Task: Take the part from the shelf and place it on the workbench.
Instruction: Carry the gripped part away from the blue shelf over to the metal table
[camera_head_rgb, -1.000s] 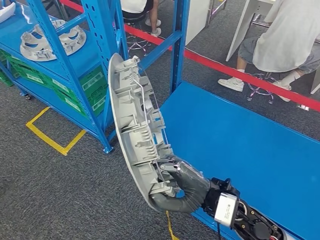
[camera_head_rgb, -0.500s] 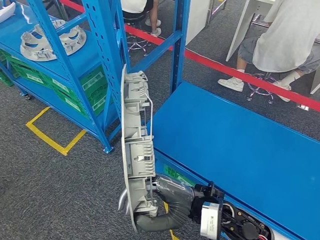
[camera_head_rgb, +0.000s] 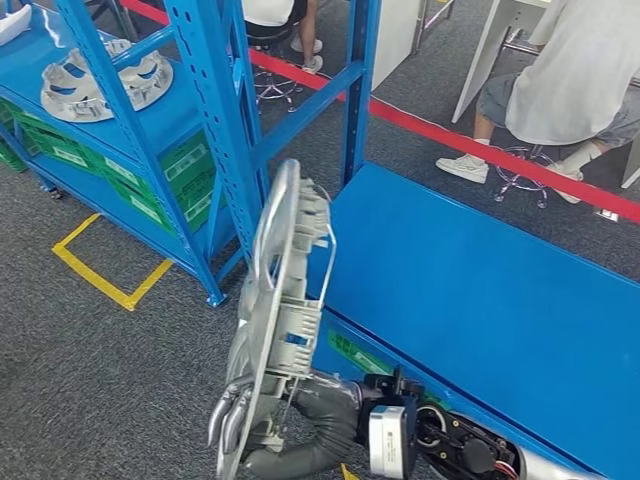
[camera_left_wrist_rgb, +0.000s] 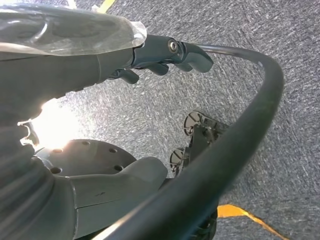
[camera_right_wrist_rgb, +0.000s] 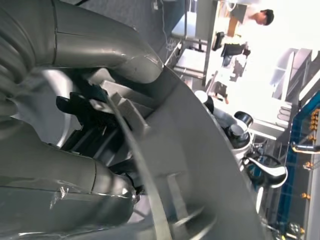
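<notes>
The part (camera_head_rgb: 283, 285) is a round grey plastic wheel cover with ribs and a wire ring on its back. My right hand (camera_head_rgb: 298, 435) grips its lower rim and holds it nearly edge-on, above the floor by the near left corner of the blue workbench (camera_head_rgb: 490, 300). The right wrist view shows the part (camera_right_wrist_rgb: 200, 170) close up, with my thumb (camera_right_wrist_rgb: 98, 45) lying against its ribbed side. My left hand (camera_left_wrist_rgb: 75, 75) hangs over the grey carpet, its fingers (camera_left_wrist_rgb: 170, 52) apart and holding nothing.
A blue shelf (camera_head_rgb: 219, 110) stands at the left with another grey cover (camera_head_rgb: 106, 80) on its deck and green crates below. Yellow tape (camera_head_rgb: 106, 280) marks the floor. A red line (camera_head_rgb: 453, 140) runs behind the workbench, and seated people (camera_head_rgb: 573, 70) are beyond it.
My right hand has dropped lower and to the left. The part has turned with it, from leaning left with its ribbed back facing me to nearly edge-on and leaning right.
</notes>
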